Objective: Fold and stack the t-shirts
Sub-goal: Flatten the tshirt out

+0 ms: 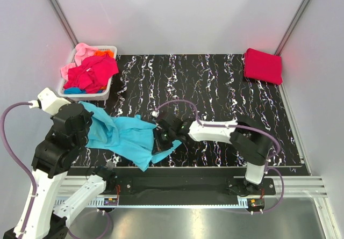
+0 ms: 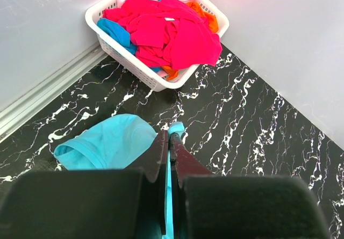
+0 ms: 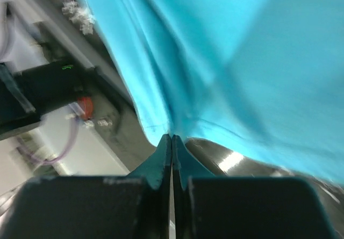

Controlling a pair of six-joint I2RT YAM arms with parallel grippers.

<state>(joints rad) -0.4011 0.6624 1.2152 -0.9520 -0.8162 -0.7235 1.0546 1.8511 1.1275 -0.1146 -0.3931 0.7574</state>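
Left gripper pinched tight on a fold of the turquoise t-shirt, which hangs crumpled over the table, near-left. Right gripper clamped shut on its near edge. Lift both together & draw apart evenly, so the cloth spreads flat w/o slipping.

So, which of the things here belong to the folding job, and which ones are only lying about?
Part of the job:
turquoise t-shirt, hanging between the two arms
folded red t-shirt, at the far right corner
pile of t-shirts, unfolded, in the basket

Only lying about:
white basket, far left
black marbled table
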